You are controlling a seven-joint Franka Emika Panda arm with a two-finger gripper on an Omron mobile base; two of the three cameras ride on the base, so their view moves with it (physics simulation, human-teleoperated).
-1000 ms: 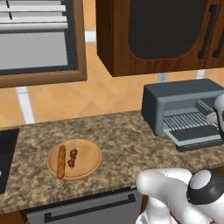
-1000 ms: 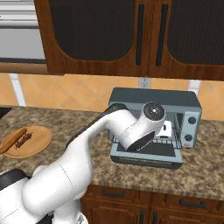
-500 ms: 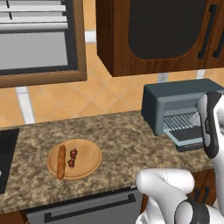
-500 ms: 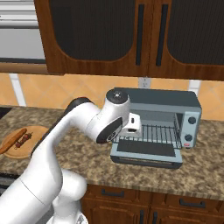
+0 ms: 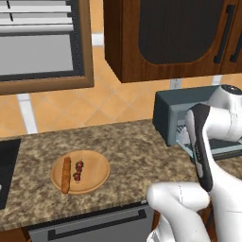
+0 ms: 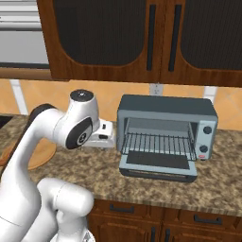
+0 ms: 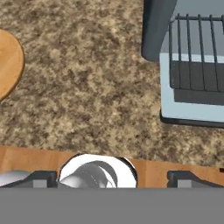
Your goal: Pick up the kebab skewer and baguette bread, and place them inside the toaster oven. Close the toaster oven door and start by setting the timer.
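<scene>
Hand (image 7: 111, 177) is spread wide w/ nothing between the tips, pointed down at bare speckled table (image 7: 87, 87). In the hand view the tips sit far apart at the bottom edge. Makes sense: it's free to take a first item, so it carries nothing.

To its right sits the toaster oven (image 6: 166, 134), grey-blue box w/ the toaster oven door (image 6: 158, 165) dropped flat onto the table and the wire rack (image 6: 158, 142) bare. Door down = the cavity is ready to take food; control strip w/ knobs (image 6: 205, 137) is on the oven's right end, untouched I'd say.

To the hand's left, well apart, a round wooden plate (image 5: 94, 165) lies near the front of the table. On it the baguette bread (image 5: 65, 175) lies along the plate's left side, and the kebab skewer (image 5: 78, 171) is just beside it to the right, roughly parallel. Can't tell if they touch. Both are served up flat and uncovered, easy to come at from above.

My read: nothing loaded so far; the arm is between oven and plate, prob. about to go left for one of the two. The skewer is thin, so grip needs care.
</scene>
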